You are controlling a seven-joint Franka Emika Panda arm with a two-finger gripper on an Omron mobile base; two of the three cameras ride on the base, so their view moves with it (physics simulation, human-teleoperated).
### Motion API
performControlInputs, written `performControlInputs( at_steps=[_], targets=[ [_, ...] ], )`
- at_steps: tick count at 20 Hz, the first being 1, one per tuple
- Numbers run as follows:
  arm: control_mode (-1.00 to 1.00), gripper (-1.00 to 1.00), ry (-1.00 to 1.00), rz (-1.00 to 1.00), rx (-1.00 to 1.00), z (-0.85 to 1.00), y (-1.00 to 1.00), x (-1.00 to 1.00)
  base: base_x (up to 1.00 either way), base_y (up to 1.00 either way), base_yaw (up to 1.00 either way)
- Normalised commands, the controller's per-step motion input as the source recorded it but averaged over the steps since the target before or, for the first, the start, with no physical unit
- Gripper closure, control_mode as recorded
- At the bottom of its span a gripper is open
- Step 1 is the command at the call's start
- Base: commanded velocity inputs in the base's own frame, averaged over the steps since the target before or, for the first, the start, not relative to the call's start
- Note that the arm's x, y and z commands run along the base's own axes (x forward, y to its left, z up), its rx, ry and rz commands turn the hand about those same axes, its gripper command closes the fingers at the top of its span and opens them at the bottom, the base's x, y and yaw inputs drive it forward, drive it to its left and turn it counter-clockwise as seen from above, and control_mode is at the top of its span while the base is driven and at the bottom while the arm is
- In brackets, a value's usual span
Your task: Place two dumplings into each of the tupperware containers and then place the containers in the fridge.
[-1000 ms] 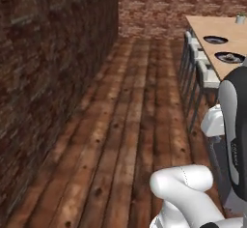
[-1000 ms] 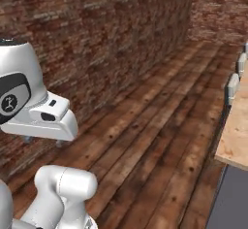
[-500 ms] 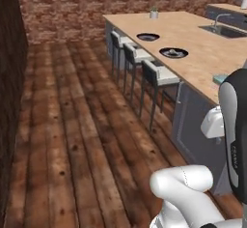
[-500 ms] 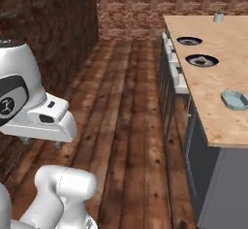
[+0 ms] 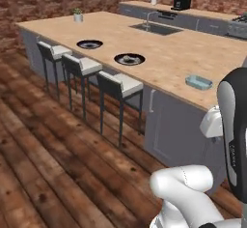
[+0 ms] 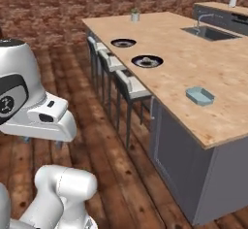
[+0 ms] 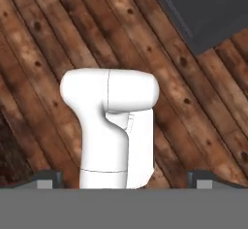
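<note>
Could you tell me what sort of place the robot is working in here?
It looks like a home kitchen with brick walls: a long wooden island counter with a sink set in it, stools tucked along its side, and a coffee machine on the back counter.

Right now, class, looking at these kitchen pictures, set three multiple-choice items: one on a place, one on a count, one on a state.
1. Where is the pale blue tupperware container?
A. on the island counter, near its edge
B. on a stool
C. on the floor

2. How many round dark plates lie on the counter?
A. one
B. two
C. four

3. How do the jaws stand?
A. shut on a dumpling
B. shut on nothing
C. open, holding nothing

Answers: 1 A, it rests on the wooden top; 2 B, the near plate and the far plate; 3 C, the hand view shows the tips wide apart over the robot's own white body and the floor.
</note>
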Motion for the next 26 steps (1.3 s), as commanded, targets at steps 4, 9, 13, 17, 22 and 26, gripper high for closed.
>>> performControlInputs(
  at_steps=[4,9,13,17,22,26],
  targets=[
    [1.0,-1.0,0.0,0.0,0.0,0.0,0.0,0.0,0.68,0.8,-0.67],
    [1.0,-1.0,0.0,0.0,0.0,0.0,0.0,0.0,0.48,0.99,-0.63],
    [1.0,-1.0,0.0,0.0,0.0,0.0,0.0,0.0,0.44,1.0,-0.62],
    [1.0,-1.0,0.0,0.0,0.0,0.0,0.0,0.0,0.28,1.0,-0.5],
    [1.0,-1.0,0.0,0.0,0.0,0.0,0.0,0.0,0.49,0.85,-0.49],
    [1.0,-1.0,0.0,0.0,0.0,0.0,0.0,0.0,0.39,0.94,-0.53]
  ],
)
